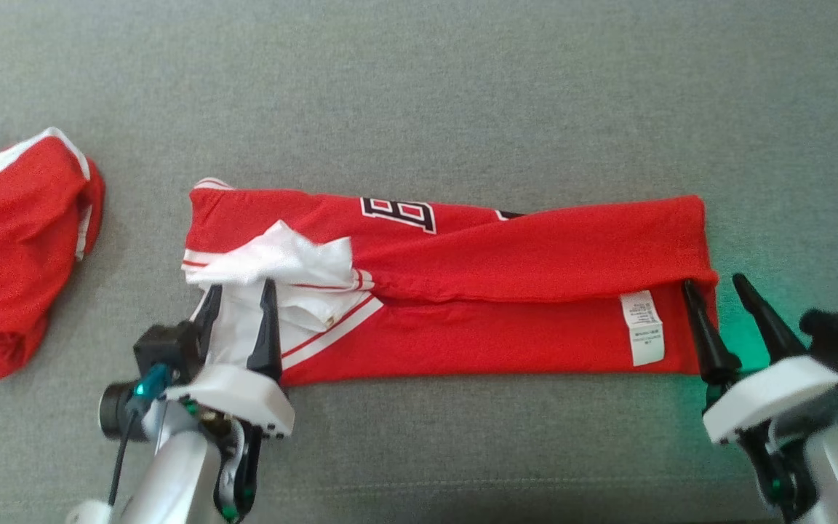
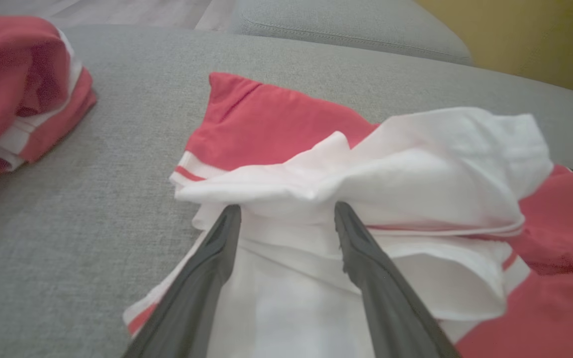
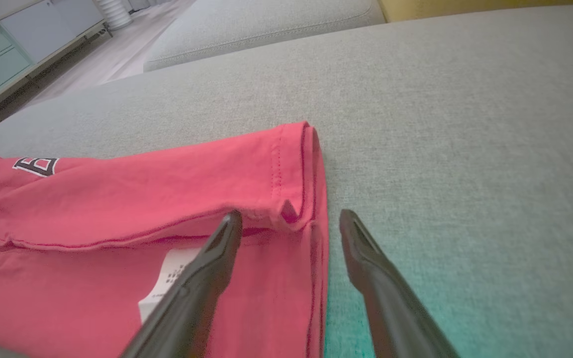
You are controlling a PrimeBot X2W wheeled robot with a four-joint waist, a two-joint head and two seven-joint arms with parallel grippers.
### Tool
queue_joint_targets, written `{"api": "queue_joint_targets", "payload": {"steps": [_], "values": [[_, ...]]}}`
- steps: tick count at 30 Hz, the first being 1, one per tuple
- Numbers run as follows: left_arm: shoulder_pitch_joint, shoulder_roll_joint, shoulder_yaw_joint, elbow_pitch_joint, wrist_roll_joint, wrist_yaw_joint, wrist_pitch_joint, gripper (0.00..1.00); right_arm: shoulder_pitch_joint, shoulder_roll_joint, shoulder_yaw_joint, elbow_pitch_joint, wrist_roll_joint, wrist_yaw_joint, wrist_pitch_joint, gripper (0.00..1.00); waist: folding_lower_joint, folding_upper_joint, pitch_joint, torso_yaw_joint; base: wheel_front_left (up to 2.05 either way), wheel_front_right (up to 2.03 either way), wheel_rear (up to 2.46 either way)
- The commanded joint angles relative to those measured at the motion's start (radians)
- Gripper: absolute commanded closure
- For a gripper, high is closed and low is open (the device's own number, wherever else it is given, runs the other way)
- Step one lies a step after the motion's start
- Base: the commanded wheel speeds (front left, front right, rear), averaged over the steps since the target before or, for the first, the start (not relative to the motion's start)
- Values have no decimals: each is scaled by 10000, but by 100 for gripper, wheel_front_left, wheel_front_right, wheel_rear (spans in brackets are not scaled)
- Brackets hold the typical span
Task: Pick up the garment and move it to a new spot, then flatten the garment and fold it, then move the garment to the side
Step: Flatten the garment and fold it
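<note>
- The garment [image 1: 499,255], a red jersey with white trim, lay in a long folded band across the middle of the grey cushion [image 1: 463,94]. Its length ran from the cushion's left side toward its right side.
- Black-and-white lettering [image 1: 398,213] showed on the band's far half, and a white care label [image 1: 643,327] sat on the near half close to the right end.
- A bunched white sleeve [image 1: 288,258] with thin red stripes lay heaped on the garment's left end.
- The left tool [image 1: 242,285] stood open at the near left corner of the garment. Both fingers were spread over the white sleeve with their tips against the cloth, and nothing was pinched between them.
- The right tool [image 1: 713,281] stood open at the garment's right end. One finger was over the red hem beside the label, and the other was over bare cushion just past the hem.
- A second red garment [image 1: 12,240] with white stripes lay crumpled near the cushion's left edge, well apart from the folded one.
</note>
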Motion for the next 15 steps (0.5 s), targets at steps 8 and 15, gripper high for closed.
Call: {"api": "queue_joint_targets", "payload": {"steps": [8, 15], "values": [[872, 223, 757, -1274, 328, 306, -122, 0, 1383, 641, -854, -2142, -842, 65, -52, 0, 0, -1, -488, -66, 0, 0, 0], [1343, 504, 1005, -3093, 936, 808, -122, 0, 1775, 1387, -1604, -4170, -1886, 65, 350, 0, 0, -1, -989, -65, 0, 0, 0]]}}
